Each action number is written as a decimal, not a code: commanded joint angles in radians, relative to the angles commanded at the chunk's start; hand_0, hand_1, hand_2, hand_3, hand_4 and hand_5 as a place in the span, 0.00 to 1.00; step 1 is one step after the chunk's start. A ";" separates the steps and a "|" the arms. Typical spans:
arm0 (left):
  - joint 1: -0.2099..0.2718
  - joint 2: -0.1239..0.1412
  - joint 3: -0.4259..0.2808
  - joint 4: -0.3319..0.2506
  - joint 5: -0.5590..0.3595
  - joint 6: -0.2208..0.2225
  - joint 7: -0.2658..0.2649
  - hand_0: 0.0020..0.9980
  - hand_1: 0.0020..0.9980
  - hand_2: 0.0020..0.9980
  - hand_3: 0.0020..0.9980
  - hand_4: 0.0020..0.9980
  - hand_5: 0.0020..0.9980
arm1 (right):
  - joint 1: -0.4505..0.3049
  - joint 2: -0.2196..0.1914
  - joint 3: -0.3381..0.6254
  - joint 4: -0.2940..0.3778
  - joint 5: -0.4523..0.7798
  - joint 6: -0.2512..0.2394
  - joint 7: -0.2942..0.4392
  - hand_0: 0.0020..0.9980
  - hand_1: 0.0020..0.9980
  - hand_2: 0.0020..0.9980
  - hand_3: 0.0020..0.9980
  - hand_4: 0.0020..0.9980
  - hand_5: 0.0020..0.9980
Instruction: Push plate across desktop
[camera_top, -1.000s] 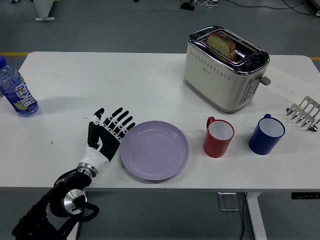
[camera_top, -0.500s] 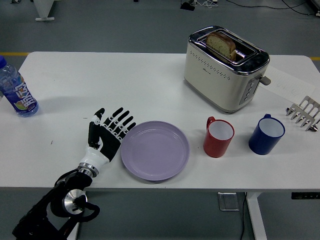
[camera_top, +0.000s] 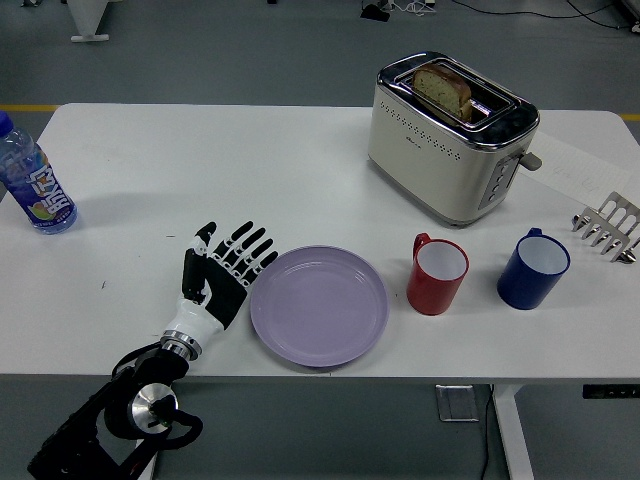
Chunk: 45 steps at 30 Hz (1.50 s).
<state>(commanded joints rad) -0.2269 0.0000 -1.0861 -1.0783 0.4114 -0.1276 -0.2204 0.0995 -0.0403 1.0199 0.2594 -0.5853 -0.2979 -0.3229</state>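
Plate (camera_top: 318, 306) sits near the table's (camera_top: 300, 170) near edge, left of the red mug (camera_top: 437, 273). Left hand (camera_top: 222, 277), fingers spread flat against its left rim, should press low and steadily rightward, stopping short of the mug.

The left hand (camera_top: 222, 272) has slid the plate (camera_top: 319, 305) slightly rightward.

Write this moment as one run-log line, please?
left hand: open, at purple plate left rim | right: unseen | red mug: right of plate
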 joint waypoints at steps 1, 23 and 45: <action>0.000 0.000 0.000 0.000 0.000 0.000 0.000 0.74 0.77 0.73 0.67 0.58 1.00 | 0.000 0.000 0.000 0.000 -0.001 0.000 0.000 0.58 0.52 0.61 0.58 0.23 0.53; 0.005 0.000 -0.207 -0.027 0.057 0.030 0.014 0.74 0.76 0.73 0.67 0.58 1.00 | 0.003 -0.002 -0.003 -0.002 0.006 0.001 0.005 0.58 0.52 0.61 0.58 0.23 0.53; 0.074 0.188 -0.516 -0.044 0.079 0.044 0.083 0.75 0.76 0.73 0.68 0.58 1.00 | 0.003 -0.001 -0.012 -0.003 0.025 -0.001 0.006 0.58 0.52 0.61 0.57 0.23 0.53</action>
<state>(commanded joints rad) -0.1526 0.1885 -1.6026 -1.1220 0.4906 -0.0839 -0.1374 0.1022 -0.0410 1.0084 0.2565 -0.5605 -0.2990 -0.3166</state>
